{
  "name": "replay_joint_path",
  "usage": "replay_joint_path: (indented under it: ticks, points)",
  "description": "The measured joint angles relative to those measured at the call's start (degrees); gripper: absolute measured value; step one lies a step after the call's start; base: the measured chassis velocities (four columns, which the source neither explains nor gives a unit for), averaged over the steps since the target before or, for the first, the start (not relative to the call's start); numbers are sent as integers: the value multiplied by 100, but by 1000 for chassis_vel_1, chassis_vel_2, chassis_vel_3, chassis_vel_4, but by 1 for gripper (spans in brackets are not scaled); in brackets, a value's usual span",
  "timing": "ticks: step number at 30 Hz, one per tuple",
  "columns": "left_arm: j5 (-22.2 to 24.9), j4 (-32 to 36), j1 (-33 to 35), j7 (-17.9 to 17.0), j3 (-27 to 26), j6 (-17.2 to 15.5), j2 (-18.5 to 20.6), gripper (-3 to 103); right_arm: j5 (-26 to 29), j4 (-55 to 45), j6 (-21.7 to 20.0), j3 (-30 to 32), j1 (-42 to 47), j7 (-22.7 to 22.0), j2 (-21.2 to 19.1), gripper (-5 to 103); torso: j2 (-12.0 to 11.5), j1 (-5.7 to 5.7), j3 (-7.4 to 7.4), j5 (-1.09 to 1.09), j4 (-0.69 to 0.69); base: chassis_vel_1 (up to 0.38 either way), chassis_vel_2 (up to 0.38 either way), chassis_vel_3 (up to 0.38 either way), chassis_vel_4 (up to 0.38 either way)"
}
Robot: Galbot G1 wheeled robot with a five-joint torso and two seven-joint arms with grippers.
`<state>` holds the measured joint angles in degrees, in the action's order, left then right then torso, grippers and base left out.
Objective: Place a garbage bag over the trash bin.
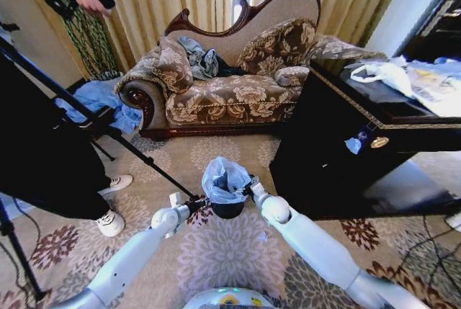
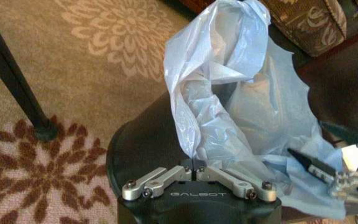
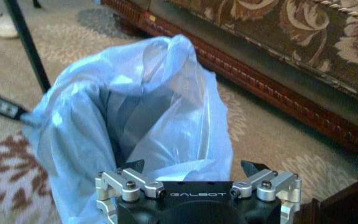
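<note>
Pale-blue garbage bag (image 1: pixel 224 178) over trash bin (image 1: pixel 227 210), left pincer (image 2: pixel 195 169) pinching its edge, right pincer (image 3: pixel 192 167) wide at its rim.

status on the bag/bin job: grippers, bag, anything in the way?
Left gripper shut on garbage bag edge, at the bin's left. Right gripper open at the bag's right side. Bag bunched above trash bin, not pulled down. Tripod leg near left arm.
</note>
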<state>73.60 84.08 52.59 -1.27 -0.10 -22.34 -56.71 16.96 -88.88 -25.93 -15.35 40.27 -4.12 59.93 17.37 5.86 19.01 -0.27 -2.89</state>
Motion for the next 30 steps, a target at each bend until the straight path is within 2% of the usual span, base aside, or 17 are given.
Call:
replay_joint_path:
  ticks: [4, 13, 24, 30]
  points:
    - [-2, -41, 9, 24, -23, 23, -12, 0, -300, 5, 190, 91, 154, 199, -210, 100, 0, 0, 0, 0, 1, 0, 0, 0, 0]
    - [10, -70, -34, 34, -19, 27, 0, 0, -273, -284, 198, 213, 432, 232, -528, 100, 0, 0, 0, -1, 0, 0, 0, 0, 0]
    - [25, -97, -85, 55, 12, 34, 13, 0, -395, -166, 321, 179, 583, 355, -521, 100, 0, 0, 0, -1, 0, 0, 0, 0, 0]
    - [17, -191, -87, 89, 30, 46, 6, 0, -554, 61, 421, 106, 597, 434, -364, 100, 0, 0, 0, -1, 1, 0, 0, 0, 0]
